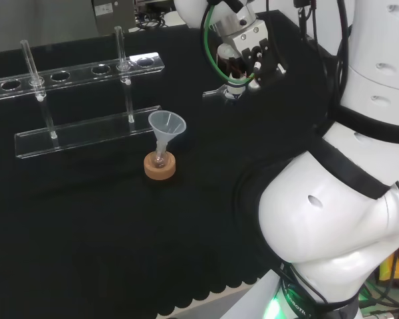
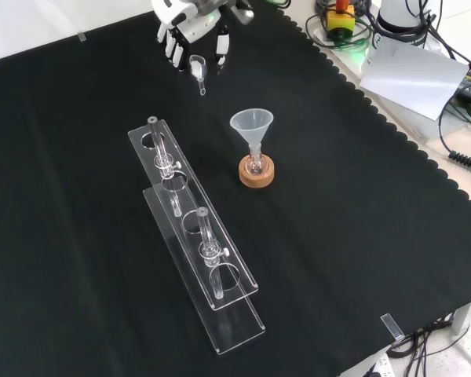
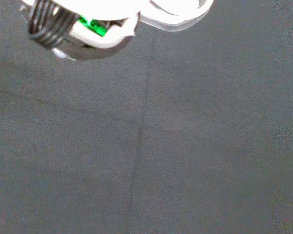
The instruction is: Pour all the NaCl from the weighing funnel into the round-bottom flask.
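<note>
1 clear conical funnel [image 2: 252,124] on a round cork ring [image 2: 256,173]; hand [image 2: 195,35] pinching the weighing funnel [image 2: 197,69]

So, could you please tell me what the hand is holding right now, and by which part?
The hand holds the small clear weighing funnel by its upper, wider end; its narrow stem sticks out sideways from the fingers.
</note>
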Motion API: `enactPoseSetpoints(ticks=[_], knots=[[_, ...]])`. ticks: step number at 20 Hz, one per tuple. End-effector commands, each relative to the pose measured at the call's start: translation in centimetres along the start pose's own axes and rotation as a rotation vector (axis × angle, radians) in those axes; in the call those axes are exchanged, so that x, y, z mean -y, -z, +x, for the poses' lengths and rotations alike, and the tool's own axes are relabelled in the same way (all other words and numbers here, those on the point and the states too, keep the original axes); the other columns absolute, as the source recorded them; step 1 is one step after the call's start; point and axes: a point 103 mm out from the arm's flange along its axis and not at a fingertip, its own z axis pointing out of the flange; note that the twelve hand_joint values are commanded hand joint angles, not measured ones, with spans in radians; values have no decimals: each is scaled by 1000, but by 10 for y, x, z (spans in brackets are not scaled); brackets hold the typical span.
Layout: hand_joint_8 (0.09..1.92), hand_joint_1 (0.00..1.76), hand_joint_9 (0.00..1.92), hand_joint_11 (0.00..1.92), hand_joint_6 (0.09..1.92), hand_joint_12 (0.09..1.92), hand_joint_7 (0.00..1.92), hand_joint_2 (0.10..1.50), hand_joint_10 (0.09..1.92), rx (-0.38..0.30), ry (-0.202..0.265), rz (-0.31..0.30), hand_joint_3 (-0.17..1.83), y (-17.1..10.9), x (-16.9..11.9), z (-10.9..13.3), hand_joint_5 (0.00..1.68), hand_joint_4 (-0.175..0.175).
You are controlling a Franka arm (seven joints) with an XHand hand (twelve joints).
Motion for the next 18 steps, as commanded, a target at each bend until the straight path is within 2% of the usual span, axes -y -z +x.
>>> enactPoseSetpoints(ticks=[1,6,10,18], knots=[[652,1070,1104,783,1102,1195,843,667,394,15,-7,21,840,8,15,2,1074,175],[652,1070,1103,782,1102,1195,842,666,393,22,-2,8,841,13,29,4,1075,175],[652,1071,1103,781,1101,1195,841,665,392,47,9,7,843,24,46,20,1076,175],[651,1071,1101,777,1101,1196,838,663,391,86,47,28,845,25,62,48,1077,175]])
